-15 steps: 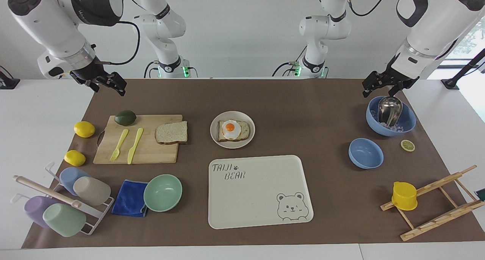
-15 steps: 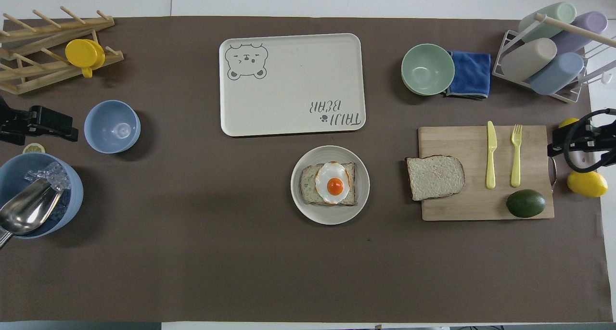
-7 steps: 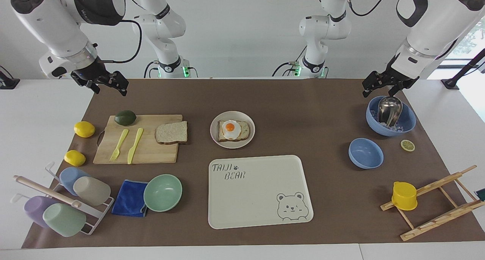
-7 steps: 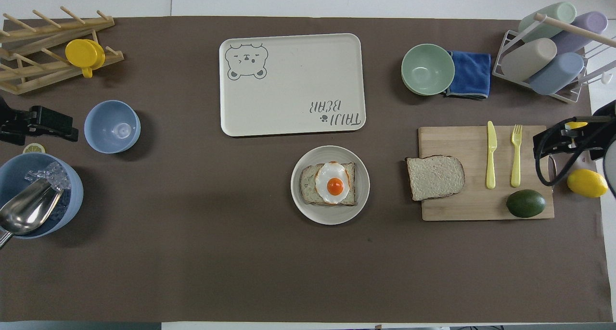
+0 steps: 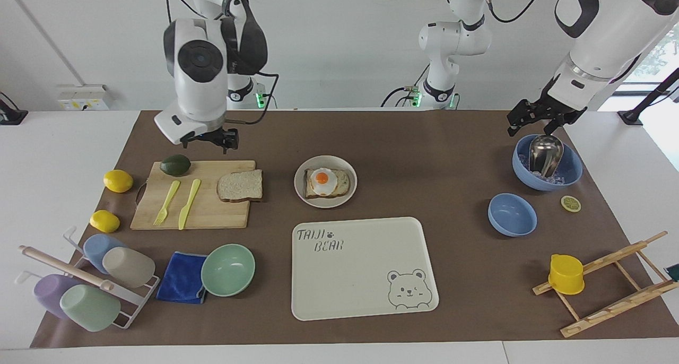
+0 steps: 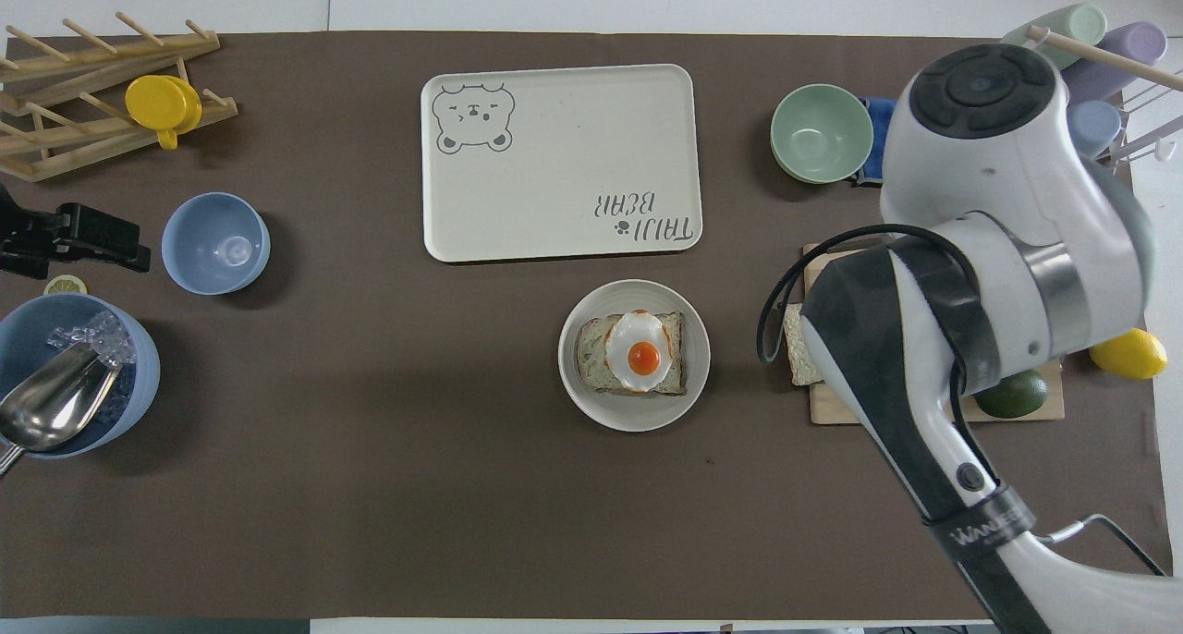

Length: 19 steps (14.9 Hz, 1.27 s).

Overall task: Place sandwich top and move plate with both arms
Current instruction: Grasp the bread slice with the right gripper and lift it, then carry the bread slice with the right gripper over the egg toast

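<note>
- Facing view: swinging in from the upper left corner of the frame, the right gripper (image 5: 212, 139) now hangs over the upper edge of the cutting board (image 5: 209, 215), between the avocado (image 5: 175, 164) and the sandwich top (image 5: 240, 185). A second ago it was out past the brown surface's corner. Its jaws stand wide and hold nothing.
- The sandwich top lies flat on the board's end toward frame centre, untouched. The plate (image 5: 305, 194) sits just right of it at mid-frame, carrying the egg-topped slice (image 5: 326, 182), with the bear tray (image 5: 366, 279) below it.
- The left gripper (image 5: 537, 121) waits at the upper right over the ice bowl (image 5: 570, 173), unmoved, jaws wide and empty.
- Overhead view: the right arm (image 6: 970, 274) now fills the right side of the frame, covering most of the board; only an edge of the sandwich top (image 6: 791, 347) shows. The plate (image 6: 582, 398) sits at centre.
- Judgement: the reach for the bread has begun; a descent and a close remain before any placing.
</note>
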Motion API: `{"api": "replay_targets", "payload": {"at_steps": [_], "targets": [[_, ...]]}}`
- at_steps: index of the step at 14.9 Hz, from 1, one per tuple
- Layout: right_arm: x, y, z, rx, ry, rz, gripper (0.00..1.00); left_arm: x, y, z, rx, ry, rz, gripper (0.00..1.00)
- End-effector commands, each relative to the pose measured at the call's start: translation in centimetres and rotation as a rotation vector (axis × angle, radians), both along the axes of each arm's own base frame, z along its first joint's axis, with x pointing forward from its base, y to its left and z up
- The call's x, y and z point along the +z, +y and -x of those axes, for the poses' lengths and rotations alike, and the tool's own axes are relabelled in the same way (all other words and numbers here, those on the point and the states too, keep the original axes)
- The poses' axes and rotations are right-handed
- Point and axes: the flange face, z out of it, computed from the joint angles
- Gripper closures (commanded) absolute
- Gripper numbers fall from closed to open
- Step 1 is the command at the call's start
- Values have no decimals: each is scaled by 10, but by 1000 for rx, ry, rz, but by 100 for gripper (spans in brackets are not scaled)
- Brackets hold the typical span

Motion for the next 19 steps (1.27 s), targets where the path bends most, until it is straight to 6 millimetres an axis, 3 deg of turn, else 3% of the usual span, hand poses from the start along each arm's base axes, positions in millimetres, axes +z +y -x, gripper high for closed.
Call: {"api": "replay_targets", "payload": {"at_steps": [1,3,8,13,15,19], "targets": [[-41,34,-11,-4,-2,95,0,0,3,6,-8,-8,-12,0],[-78,60,-6,21,9,188,0,0,3,6,-8,-8,-12,0],[-135,93,21,54,-15,193,0,0,3,6,-8,-8,-12,0],[-167,80,41,73,4,178,1,0,3,6,-8,-8,-12,0],[-170,76,44,71,9,178,15,0,3,6,-8,-8,-12,0],[-177,75,47,65,3,169,27,0,3,6,-8,-8,-12,0]]}}
